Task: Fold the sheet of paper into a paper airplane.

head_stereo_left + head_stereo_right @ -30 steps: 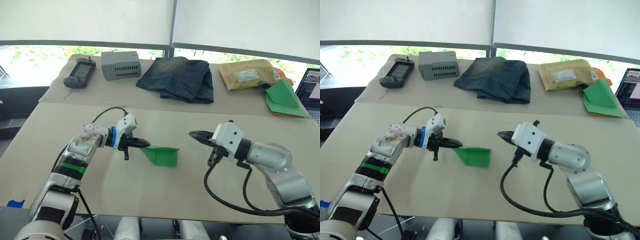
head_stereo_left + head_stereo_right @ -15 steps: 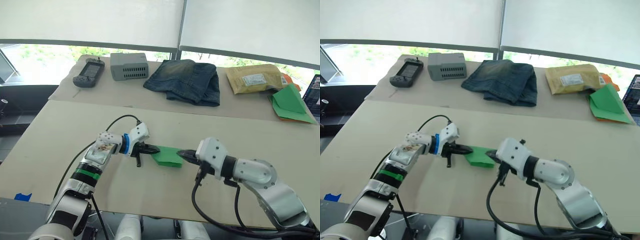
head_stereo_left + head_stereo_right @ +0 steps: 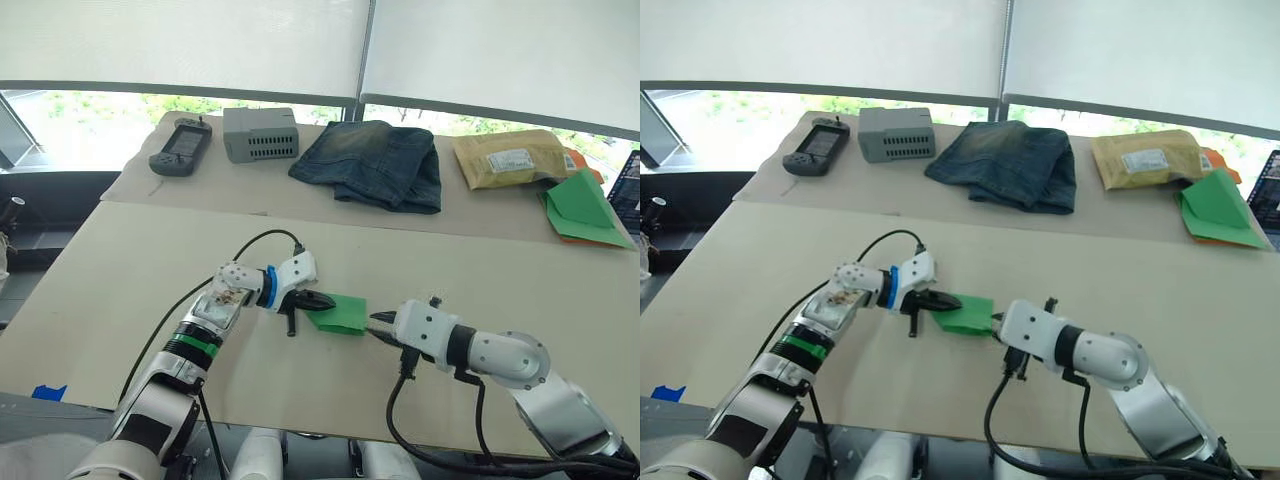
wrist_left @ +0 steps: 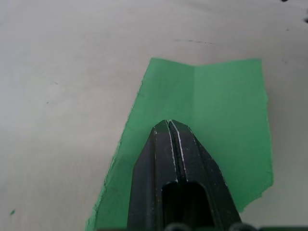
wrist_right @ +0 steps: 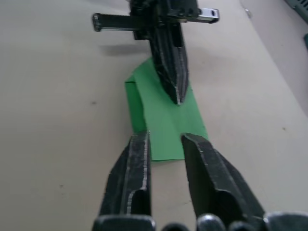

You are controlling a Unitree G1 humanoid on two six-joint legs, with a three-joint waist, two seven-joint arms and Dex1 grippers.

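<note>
The sheet of paper (image 3: 345, 315) is a small folded bright green piece lying flat on the tan table (image 3: 150, 260), one long side flap doubled over (image 5: 134, 103). My left gripper (image 3: 322, 301) is shut, and its tips rest on top of the paper near its middle (image 4: 169, 123). I see no paper between its fingers. My right gripper (image 5: 163, 139) is open and faces the left one from the opposite side. Its fingertips (image 5: 139, 139) sit at the paper's near edge, one on either side of that end. The two grippers point at each other about a finger's length apart.
Along the back table lie a black handheld controller (image 3: 180, 147), a grey box (image 3: 260, 133), folded jeans (image 3: 375, 163), a padded envelope (image 3: 510, 160) and a green paper stack with orange edges (image 3: 578, 207). A laptop (image 3: 628, 185) sits at the far right edge.
My right gripper has come in from well to the right up to the paper's edge and dropped lower. My left gripper stays on the paper. The head camera has shifted.
</note>
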